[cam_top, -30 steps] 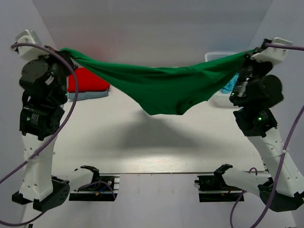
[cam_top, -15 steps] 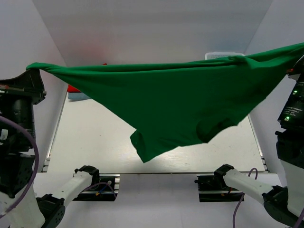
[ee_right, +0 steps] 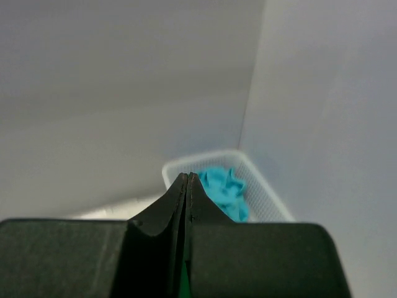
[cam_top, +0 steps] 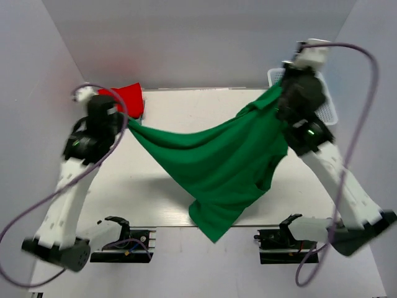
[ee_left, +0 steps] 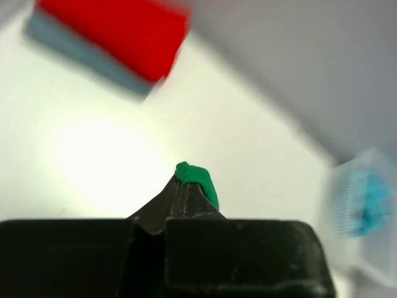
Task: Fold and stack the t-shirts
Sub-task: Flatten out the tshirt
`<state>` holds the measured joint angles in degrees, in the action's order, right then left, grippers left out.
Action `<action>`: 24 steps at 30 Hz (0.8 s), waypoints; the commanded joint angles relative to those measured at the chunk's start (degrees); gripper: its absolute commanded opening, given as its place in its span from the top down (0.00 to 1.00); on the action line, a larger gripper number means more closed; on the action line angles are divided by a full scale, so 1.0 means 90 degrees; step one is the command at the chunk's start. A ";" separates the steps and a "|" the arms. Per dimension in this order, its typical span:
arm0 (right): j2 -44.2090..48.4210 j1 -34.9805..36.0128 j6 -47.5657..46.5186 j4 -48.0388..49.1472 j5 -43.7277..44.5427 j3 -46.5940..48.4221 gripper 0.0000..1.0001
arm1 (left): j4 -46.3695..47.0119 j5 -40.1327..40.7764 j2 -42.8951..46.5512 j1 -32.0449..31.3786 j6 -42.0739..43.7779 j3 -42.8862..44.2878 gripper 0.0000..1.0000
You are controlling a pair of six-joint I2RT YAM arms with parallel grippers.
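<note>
our left gripper (ee_left: 185, 189) and right gripper (ee_right: 187, 183) pinch the green shirt (cam_top: 217, 161) tight; its tail hangs off the near side of the table (cam_top: 186, 112), could land bunched.

The green shirt (cam_top: 217, 164), stretched wide and high half a second ago, now sags lower, its tail past the bench's (cam_top: 155, 198) near edge. The left gripper (cam_top: 127, 121) has swung toward the red shirt (cam_top: 129, 98) at the far-left corner, and the right gripper (cam_top: 280, 93) toward the basket (cam_top: 329, 110) at the far-right corner.

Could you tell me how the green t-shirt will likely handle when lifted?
Probably floppy: the green t-shirt sags between the left gripper and right gripper. Likely light, since two small pinches carry it. It may swing, as its lower part dangles free.
</note>
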<state>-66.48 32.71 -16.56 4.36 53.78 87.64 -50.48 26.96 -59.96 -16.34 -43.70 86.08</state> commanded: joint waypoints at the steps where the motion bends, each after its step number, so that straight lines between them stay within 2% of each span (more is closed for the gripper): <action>1: -0.0864 -0.0293 0.1076 -0.0474 -0.0046 -0.0303 1.00 | -0.0290 -0.0329 -0.0698 0.0058 -0.0418 -0.0979 1.00; 5: -0.2404 -0.0811 0.1488 -0.1080 -0.0827 0.0154 1.00 | -0.0221 -0.0505 -0.2240 0.0368 -0.0729 -0.1264 1.00; 6: -0.2940 -0.0918 0.1430 -0.1109 -0.1051 0.0445 1.00 | -0.0163 -0.0447 -0.2833 0.0438 -0.0817 -0.1167 0.96; 7: -0.3197 -0.0939 0.1429 -0.1351 -0.0976 0.0671 1.00 | -0.0085 -0.0447 -0.3120 0.0525 -0.0818 -0.1060 0.87; 8: -0.4118 -0.1026 0.1478 -0.1663 -0.1004 0.1495 1.00 | -0.0027 -0.0524 -0.3635 0.0671 -0.0818 -0.0788 0.54; 9: -0.4427 -0.1046 0.1478 -0.2004 -0.1024 0.1812 1.00 | -0.0026 -0.0525 -0.3640 0.0740 -0.0818 -0.0621 0.32; 10: -0.4971 -0.1095 0.1507 -0.2172 -0.1063 0.2134 1.00 | 0.0051 -0.0525 -0.4104 0.0809 -0.0818 -0.0455 0.13; 11: -0.5247 -0.1153 0.1527 -0.2706 -0.1141 0.3153 1.00 | 0.0052 -0.0670 -0.4331 0.0877 -0.0818 -0.0047 0.00; 12: -0.5966 -0.1173 0.1546 -0.2885 -0.1335 0.3492 1.00 | 0.0052 -0.0778 -0.4536 0.1052 -0.0760 0.0218 0.00; 13: -0.6147 -0.1183 0.1585 -0.3090 -0.1356 0.3843 1.00 | -0.0151 -0.0837 -0.4741 0.1112 -0.0682 0.0452 0.00; 14: -0.6284 -0.1173 0.1586 -0.3237 -0.1472 0.4398 0.91 | -0.0250 -0.0837 -0.5072 0.1170 -0.0681 0.0880 0.00; 15: -0.6392 -0.1173 0.1576 -0.3461 -0.1512 0.4645 0.62 | -0.0328 -0.0837 -0.5192 0.1258 -0.0681 0.1029 0.00; 17: -0.6325 -0.1164 0.1546 -0.3328 -0.1990 0.4318 0.33 | -0.0455 -0.0837 -0.5348 0.1326 -0.0467 0.1245 0.00; 18: -0.6102 -0.1144 0.1614 -0.3326 -0.2136 0.4180 0.10 | -0.0456 -0.0837 -0.5349 0.1327 -0.0350 0.1246 0.00; 21: -0.5437 -0.1144 0.2024 -0.3472 -0.2868 0.3275 0.10 | 0.0049 -0.1256 -0.5262 0.1327 0.0265 0.0856 0.00; 24: -0.4656 -0.1056 0.2648 -0.3736 -0.4076 0.2542 0.10 | 0.0636 -0.1823 -0.5173 0.1201 0.0832 0.0465 0.00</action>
<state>-117.62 22.46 1.21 -27.57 28.58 114.48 -49.17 15.99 -109.06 -4.19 -42.22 92.77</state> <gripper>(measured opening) 0.900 0.997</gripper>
